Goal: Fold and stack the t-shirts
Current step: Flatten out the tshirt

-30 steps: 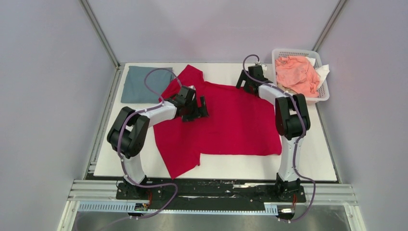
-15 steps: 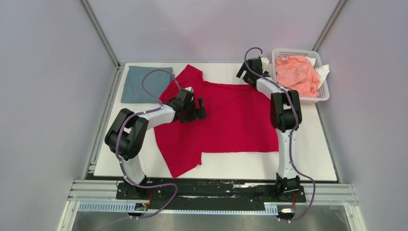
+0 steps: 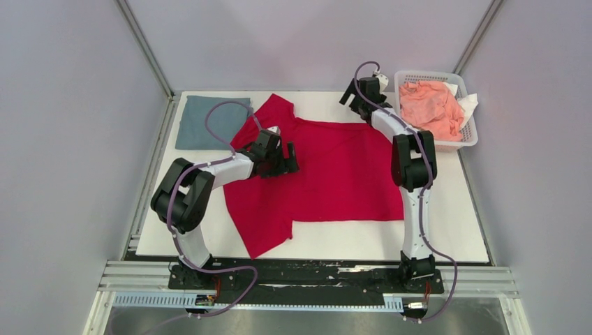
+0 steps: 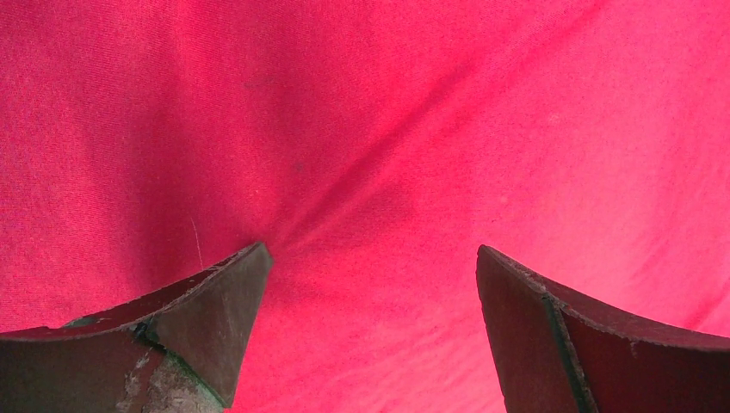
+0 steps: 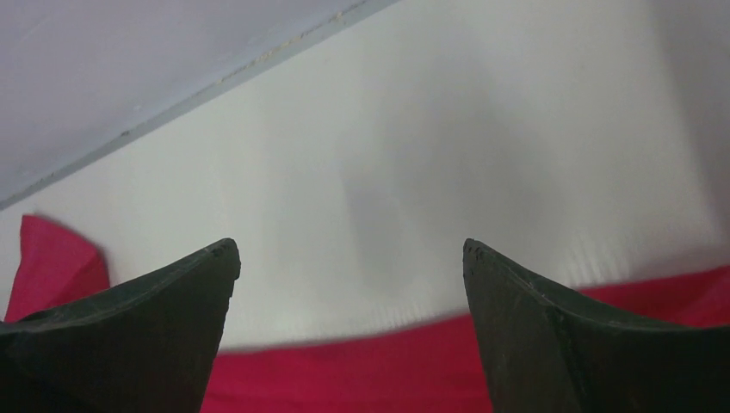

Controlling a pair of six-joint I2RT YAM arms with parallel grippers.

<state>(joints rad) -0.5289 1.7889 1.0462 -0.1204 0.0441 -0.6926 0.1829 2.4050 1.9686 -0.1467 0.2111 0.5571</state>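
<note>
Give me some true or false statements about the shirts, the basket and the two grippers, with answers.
1. The red t-shirt lies spread on the table. True.
2. The grey-blue t-shirt sits in the basket. False: it lies folded at the table's far left; the basket holds pink cloth.
3. The left gripper is open over red cloth. True.
4. The right gripper is shut on the red t-shirt. False: it is open, holding nothing.

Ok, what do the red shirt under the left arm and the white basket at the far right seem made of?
The crimson red t-shirt looks like soft matte cloth, perhaps a cotton knit: the left wrist view shows a fine thread grain and gentle creases. The white mesh basket looks like rigid moulded plastic, with regular slots along its rim, though it shows too small to be sure.
</note>
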